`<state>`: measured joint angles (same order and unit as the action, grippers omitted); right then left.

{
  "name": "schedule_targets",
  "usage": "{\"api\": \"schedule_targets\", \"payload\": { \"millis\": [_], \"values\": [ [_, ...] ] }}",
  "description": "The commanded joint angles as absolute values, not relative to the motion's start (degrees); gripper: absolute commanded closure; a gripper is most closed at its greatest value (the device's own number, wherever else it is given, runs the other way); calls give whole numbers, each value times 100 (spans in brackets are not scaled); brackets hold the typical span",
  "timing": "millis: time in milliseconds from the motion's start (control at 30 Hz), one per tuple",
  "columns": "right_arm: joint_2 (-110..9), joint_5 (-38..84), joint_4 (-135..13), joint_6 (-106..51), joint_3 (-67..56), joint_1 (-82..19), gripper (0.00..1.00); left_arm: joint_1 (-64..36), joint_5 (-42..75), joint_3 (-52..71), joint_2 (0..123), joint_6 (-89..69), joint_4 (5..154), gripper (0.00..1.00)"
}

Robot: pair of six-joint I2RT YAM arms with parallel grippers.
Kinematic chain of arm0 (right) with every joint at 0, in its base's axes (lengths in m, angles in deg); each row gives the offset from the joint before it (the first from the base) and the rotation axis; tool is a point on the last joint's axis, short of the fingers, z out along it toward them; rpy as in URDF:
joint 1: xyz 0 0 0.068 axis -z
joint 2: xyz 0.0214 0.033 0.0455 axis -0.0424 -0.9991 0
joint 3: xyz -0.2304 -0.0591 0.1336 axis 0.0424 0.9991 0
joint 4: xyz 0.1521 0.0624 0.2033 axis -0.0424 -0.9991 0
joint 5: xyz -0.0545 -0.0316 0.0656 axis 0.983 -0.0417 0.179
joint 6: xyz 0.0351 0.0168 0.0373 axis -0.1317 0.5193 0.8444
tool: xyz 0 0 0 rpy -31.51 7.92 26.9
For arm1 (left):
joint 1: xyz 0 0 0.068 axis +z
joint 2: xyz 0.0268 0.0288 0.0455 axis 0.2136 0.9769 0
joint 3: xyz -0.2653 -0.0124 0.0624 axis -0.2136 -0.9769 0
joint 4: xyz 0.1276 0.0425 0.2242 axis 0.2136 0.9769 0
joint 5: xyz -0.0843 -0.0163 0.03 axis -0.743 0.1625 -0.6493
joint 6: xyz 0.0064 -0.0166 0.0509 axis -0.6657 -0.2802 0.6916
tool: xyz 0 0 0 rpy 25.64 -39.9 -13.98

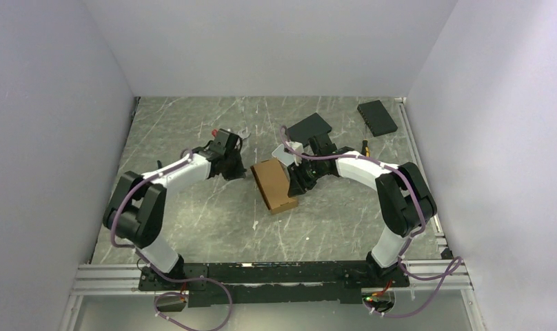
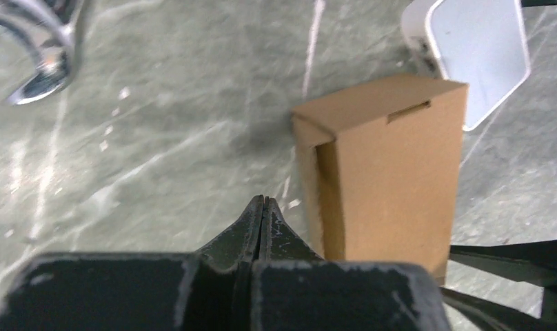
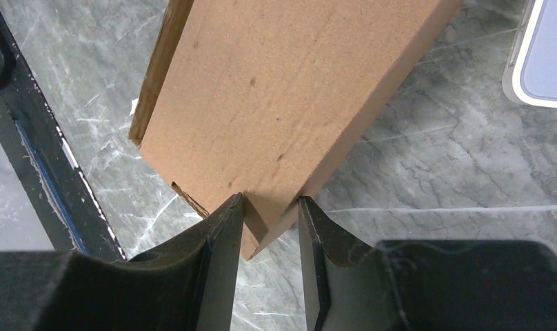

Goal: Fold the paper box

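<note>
The cardboard box (image 1: 276,185) sits mid-table between my arms. My right gripper (image 3: 270,207) is part open around its corner; my left gripper (image 2: 263,203) is pressed together, empty, just beside it. I judge it light, stiff yet crushable — best held by edges near a fold.

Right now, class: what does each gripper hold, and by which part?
The right gripper is part open around one corner of the box, not yet holding it; the left gripper is shut on nothing.
</note>
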<state>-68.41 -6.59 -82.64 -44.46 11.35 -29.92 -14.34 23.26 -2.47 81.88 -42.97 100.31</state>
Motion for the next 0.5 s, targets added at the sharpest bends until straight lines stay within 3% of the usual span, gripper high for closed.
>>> {"api": "schedule_targets", "payload": {
  "millis": [0,167,300,467],
  "values": [
    [-7132,80,-8323,-4787,1223,-3091,63,-1431,3033,-607,7759,-4203,10544,100],
    [-7133,91,-8323,-4795,1223,-3100,63,-1419,3236,-177,8355,-4375,11266,100],
    [-7155,81,-8340,-4812,1215,-3123,64,-1426,2972,317,8878,-4203,10938,100],
    [-7166,59,-8364,-4846,1208,-3156,64,-1622,1948,1906,9936,-3703,10807,100]
  ]
}}
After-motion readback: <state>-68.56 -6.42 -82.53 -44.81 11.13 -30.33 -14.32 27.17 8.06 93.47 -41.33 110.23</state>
